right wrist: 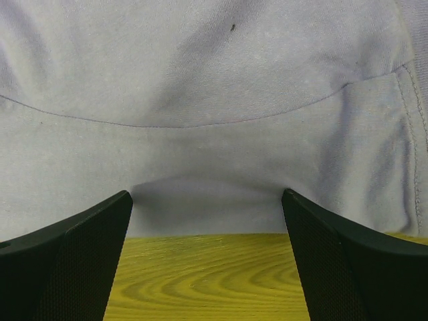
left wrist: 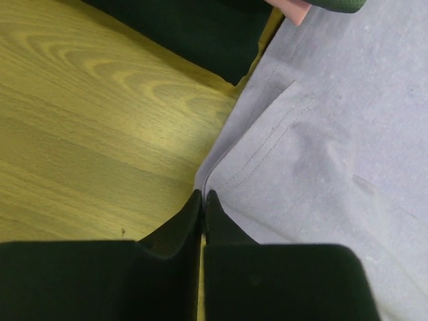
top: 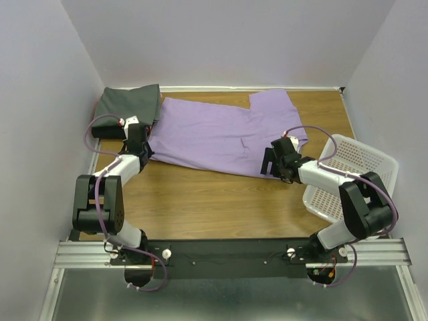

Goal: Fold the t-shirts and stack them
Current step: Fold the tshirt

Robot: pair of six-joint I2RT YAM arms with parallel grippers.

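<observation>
your left gripper (left wrist: 202, 197) has its jaws pressed together, the lavender t-shirt (top: 221, 137) hem corner right at the tips; i cannot tell if cloth is pinched. your right gripper (right wrist: 206, 195) gapes wide, hem just ahead between the jaws, likely readying a matching grab for the fold.

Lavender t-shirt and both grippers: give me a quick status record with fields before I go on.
lavender t-shirt: lying spread out on the table
dark grey t-shirt: far left corner, next to the lavender one
left gripper: shut, tips at the lavender shirt's left edge; grip on cloth unclear
right gripper: open, jaws either side of the shirt's near edge
basket: at the table's right edge, by the right arm
</observation>
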